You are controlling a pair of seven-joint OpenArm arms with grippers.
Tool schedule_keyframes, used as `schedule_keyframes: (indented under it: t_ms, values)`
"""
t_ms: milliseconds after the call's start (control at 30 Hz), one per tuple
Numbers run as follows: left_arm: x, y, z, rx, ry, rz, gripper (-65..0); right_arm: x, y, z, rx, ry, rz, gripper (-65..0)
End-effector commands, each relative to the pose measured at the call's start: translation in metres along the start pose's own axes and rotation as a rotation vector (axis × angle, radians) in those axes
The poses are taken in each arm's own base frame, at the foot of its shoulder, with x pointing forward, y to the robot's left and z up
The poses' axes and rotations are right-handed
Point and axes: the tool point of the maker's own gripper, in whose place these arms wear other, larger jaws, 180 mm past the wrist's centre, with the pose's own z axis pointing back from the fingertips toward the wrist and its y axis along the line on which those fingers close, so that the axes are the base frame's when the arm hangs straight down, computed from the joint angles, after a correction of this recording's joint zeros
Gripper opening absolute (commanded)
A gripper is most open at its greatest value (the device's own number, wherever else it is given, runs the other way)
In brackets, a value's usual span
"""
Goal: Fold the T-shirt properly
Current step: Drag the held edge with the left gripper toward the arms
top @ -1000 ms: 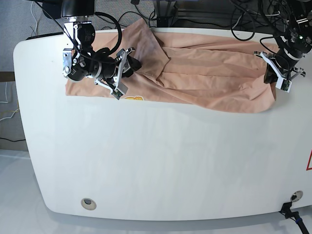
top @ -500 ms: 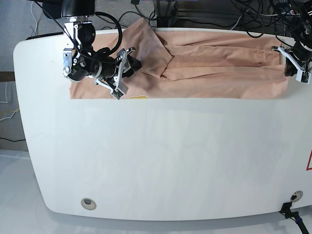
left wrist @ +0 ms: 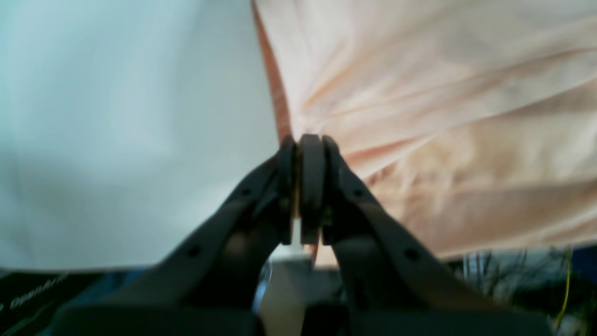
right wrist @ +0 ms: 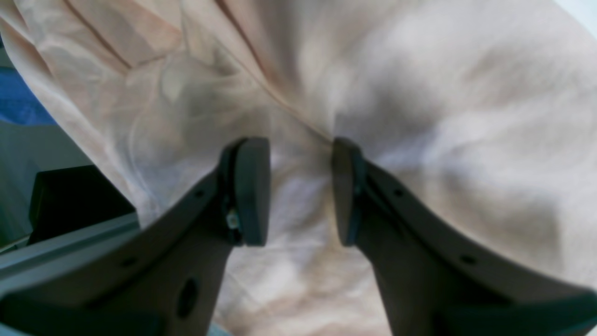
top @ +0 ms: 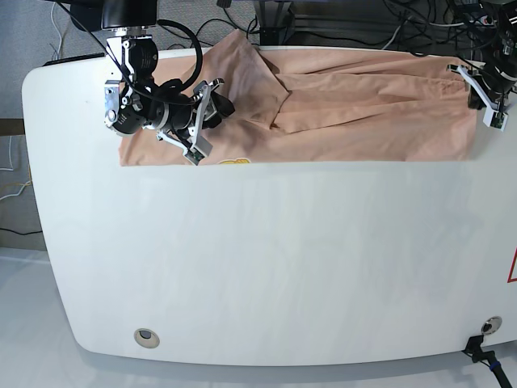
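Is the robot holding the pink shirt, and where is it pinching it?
Yes. The left gripper is shut on the T-shirt at its edge. The right gripper is open over the cloth, holding nothing.

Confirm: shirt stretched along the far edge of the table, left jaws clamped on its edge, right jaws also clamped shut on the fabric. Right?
Not quite. The right gripper is not clamped: the right wrist view shows its jaws apart, with the T-shirt lying behind the gap. The rest holds: the shirt lies stretched along the table's far edge, and the left wrist view shows the left gripper shut on the shirt's edge.
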Motion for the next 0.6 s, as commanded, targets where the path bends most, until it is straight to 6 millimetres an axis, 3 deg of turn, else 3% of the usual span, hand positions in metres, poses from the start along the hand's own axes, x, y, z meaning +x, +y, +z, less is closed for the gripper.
schedule_keyframes:
  t_ms: [0,33,133,200,433,567]
  values:
    - [0.003,0.012,0.006,0.023,0.037,-0.048,-65.0,0.011,-0.001,0.004,-0.001,-0.038,0.019,-43.2]
    - [0.000,0.012,0.005,0.021,0.061,-0.058,-60.8,0.011,-0.001,0.004,-0.001,-0.038,0.019,-43.2]
    - [-0.009,0.021,0.008,0.057,0.111,-0.067,-39.7,0.006,-0.003,0.000,0.006,-0.023,-0.001,-43.2]
    - [-0.013,0.029,0.010,0.095,0.138,-0.087,-31.3,0.004,-0.004,-0.001,0.009,-0.017,-0.009,-43.2]
    - [-0.010,0.042,0.014,0.136,0.154,-0.127,-30.1,0.004,-0.004,-0.001,0.012,-0.019,-0.010,-43.2]
    - [0.025,0.052,0.027,0.185,0.048,-0.130,-30.1,0.004,-0.004,-0.001,0.011,-0.021,-0.012,-43.2]
